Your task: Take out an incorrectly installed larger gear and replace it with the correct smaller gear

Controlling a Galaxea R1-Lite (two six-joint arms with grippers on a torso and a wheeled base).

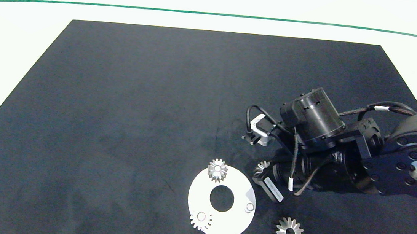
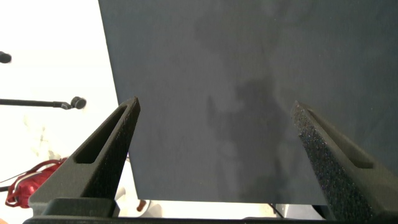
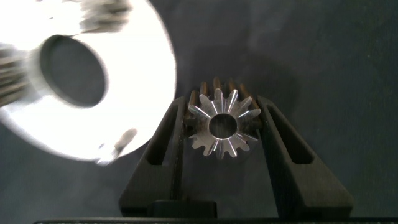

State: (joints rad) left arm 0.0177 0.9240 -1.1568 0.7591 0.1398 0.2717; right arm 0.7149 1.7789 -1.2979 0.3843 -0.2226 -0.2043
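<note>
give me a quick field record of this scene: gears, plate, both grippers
right gripper: fingers shut on the smaller gear, beside the white plate's edge
larger gear: off the plate, lying on the black mat
plate posts: two hold gears, a grey one and a pale one; third post bare
left gripper: fingers open, holding nothing, over bare mat near its edge

Two gears (image 1: pixel 217 169) on the disc (image 1: pixel 232 222), larger gear (image 1: pixel 289 232) on the mat right of it
</note>
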